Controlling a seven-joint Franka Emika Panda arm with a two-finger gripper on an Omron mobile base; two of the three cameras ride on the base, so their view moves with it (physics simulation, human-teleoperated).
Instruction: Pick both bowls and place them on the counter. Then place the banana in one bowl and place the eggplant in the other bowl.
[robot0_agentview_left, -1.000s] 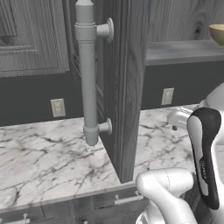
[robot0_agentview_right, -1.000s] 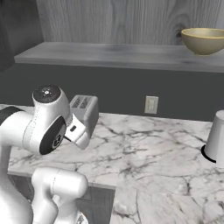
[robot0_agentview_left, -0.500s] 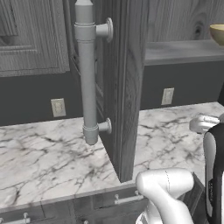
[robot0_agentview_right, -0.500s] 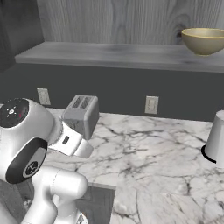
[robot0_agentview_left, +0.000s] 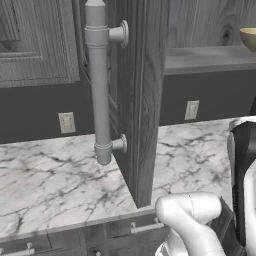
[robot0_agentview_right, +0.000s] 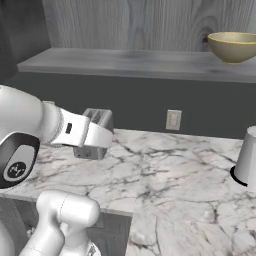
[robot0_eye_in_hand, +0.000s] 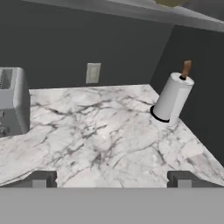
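One bowl (robot0_agentview_right: 233, 46) upright on the shelf (robot0_agentview_right: 135, 63), contents hidden, gripper (robot0_eye_in_hand: 112, 178) spread wide over counter (robot0_eye_in_hand: 109, 135)

A: What sits on the worktop (robot0_eye_in_hand: 109, 140)?

B: In the hand view, a toaster (robot0_eye_in_hand: 11, 103) stands at its left edge and a paper-towel roll (robot0_eye_in_hand: 172, 98) upright toward the right, near the back corner. They are well apart, with bare worktop between. A wall outlet (robot0_eye_in_hand: 92, 72) is on the wall behind, between the two.

A: And above?

B: A shelf (robot0_agentview_right: 140, 62) runs over the worktop. One bowl (robot0_agentview_right: 234, 46) rests on it at its right end, above the roll.

A: On the left side?

B: In the left base view, an open cabinet door (robot0_agentview_left: 137, 100) stands edge-on over the worktop, its long handle (robot0_agentview_left: 100, 82) on the left face. Drawers (robot0_agentview_left: 100, 235) lie below the worktop's front edge.
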